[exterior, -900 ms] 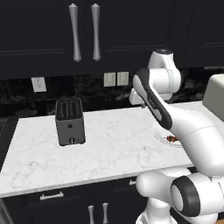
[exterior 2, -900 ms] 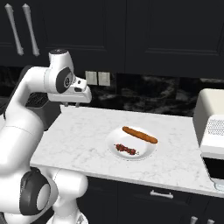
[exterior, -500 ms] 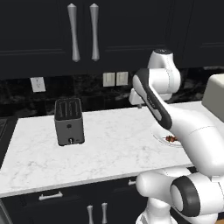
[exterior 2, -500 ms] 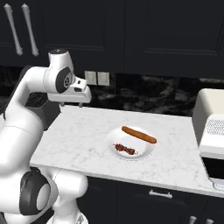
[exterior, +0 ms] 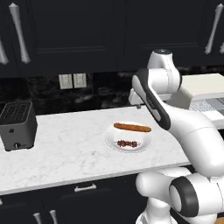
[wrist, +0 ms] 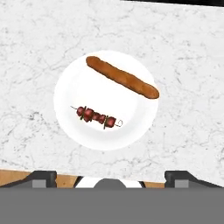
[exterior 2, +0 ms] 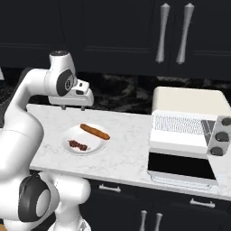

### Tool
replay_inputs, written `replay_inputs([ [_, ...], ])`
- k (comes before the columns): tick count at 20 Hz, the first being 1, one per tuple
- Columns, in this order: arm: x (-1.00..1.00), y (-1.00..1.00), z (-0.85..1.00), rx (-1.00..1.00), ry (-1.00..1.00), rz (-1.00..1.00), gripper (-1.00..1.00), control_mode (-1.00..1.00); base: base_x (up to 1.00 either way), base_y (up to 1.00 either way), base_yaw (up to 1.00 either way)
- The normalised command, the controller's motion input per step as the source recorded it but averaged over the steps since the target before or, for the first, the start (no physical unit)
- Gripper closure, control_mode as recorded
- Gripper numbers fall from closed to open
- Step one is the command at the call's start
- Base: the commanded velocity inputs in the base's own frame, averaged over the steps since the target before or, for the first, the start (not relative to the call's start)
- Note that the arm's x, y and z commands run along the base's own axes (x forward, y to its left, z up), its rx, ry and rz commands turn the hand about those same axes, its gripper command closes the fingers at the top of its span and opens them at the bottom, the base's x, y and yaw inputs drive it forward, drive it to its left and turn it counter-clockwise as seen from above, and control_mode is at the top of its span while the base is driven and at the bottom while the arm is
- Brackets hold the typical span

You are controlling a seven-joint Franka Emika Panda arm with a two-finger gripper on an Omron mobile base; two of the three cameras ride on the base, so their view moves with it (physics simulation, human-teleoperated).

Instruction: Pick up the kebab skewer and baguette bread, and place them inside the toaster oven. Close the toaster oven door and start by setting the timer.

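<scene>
Gripper [exterior 2: 72,107] hung wide open, empty, above plate [wrist: 70,127] holding kebab skewer [wrist: 97,117] and baguette bread [wrist: 122,77].

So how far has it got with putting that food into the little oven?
Barely started. The cream-white toaster oven already has its dark glass door dropped open. The open gripper hangs empty above the white plate, where the orange-brown baguette and the red-chunked kebab skewer lie untouched. Both pickups, shutting the door and setting the timer remain.
</scene>
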Motion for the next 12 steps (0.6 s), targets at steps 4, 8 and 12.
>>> replay_inputs([
  [4, 0.0, 0.0, 0.0, 0.0, 0.0, 0.0, -1.0, 1.0, 0.0, -0.8, -0.03],
  [8, 0.0, 0.0, 0.0, 0.0, 0.0, 0.0, -1.0, 1.0, 0.03, -0.61, -0.04],
  [12, 0.0, 0.0, 0.0, 0.0, 0.0, 0.0, -1.0, 1.0, 0.18, -0.33, -0.05],
])
